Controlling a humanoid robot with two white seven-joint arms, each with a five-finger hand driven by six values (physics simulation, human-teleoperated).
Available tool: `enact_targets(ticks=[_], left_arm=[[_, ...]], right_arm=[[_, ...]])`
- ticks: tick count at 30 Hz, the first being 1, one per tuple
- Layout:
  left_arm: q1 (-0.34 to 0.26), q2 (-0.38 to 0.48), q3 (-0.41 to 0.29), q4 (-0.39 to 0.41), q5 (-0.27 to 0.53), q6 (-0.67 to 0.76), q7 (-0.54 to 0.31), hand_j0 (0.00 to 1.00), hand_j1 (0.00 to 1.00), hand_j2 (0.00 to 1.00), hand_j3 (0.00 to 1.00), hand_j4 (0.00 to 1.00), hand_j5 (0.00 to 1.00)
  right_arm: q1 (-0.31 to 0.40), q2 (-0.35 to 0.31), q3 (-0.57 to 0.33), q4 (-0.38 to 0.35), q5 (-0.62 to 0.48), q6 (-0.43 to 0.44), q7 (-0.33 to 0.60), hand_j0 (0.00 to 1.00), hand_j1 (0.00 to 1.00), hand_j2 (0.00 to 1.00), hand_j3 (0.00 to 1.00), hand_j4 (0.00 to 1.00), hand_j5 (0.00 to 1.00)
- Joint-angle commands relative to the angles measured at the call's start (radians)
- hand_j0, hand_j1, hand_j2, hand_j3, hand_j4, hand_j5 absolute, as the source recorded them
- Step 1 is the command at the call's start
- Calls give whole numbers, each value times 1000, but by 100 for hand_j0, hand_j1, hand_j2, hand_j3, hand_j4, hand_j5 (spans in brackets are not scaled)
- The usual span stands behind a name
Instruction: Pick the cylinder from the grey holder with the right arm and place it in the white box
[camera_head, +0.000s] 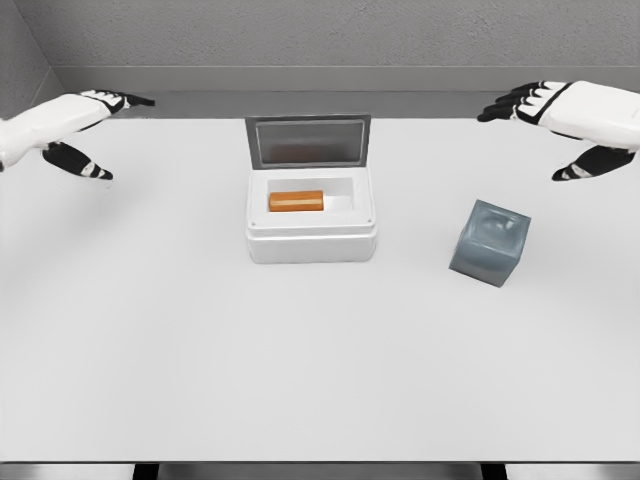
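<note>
The near part of the counter (300, 380) is bare and white, all the way along its front edge.

A bit farther back, toward the right side, sits the grey holder (489, 241). It is a small block, turned at a slant to the counter's edges. Nothing pokes out of its top.

Left of it, near the middle of the counter, is the white box (312, 243). The two are well apart. The box's grey lid (308, 141) stands open at the back, tipped up toward the far edge. Inside the box lies the orange cylinder (296, 201). It is on its side, longways from left to right, closer to the left wall of the box.

Farthest back are the two hands, both up in the air near the far corners. The left hand (92, 120) is by the far left corner, fingers spread, holding nothing. The right hand (555, 120) is by the far right corner, behind the holder and well away from it. Its fingers are spread too, and it holds nothing.
</note>
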Motion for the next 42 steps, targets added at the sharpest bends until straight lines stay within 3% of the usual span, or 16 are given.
enact_targets(ticks=[1,7,11,32,42], left_arm=[[-11,-88,-2,96,-46,1,0,100,100,100,100,100,100],[-103,-194,-2,223,-123,1,0,100,100,100,100,100,100],[-137,-255,-4,276,-121,1,-30,100,100,100,100,100,100],[-134,-281,-4,193,-120,1,-24,100,100,100,100,100,100],[-124,-275,-56,154,-117,1,-24,100,100,100,100,100,100]], right_arm=[[0,-7,13,-27,-12,3,-1,100,100,100,100,100,100],[8,-3,18,-49,-8,3,-1,100,100,100,100,100,100],[15,-4,18,-85,-8,3,-1,100,100,100,100,100,100],[32,-4,16,-92,-8,3,-1,100,100,100,100,100,100],[32,-4,16,-92,-8,3,-1,100,100,100,100,100,100]])
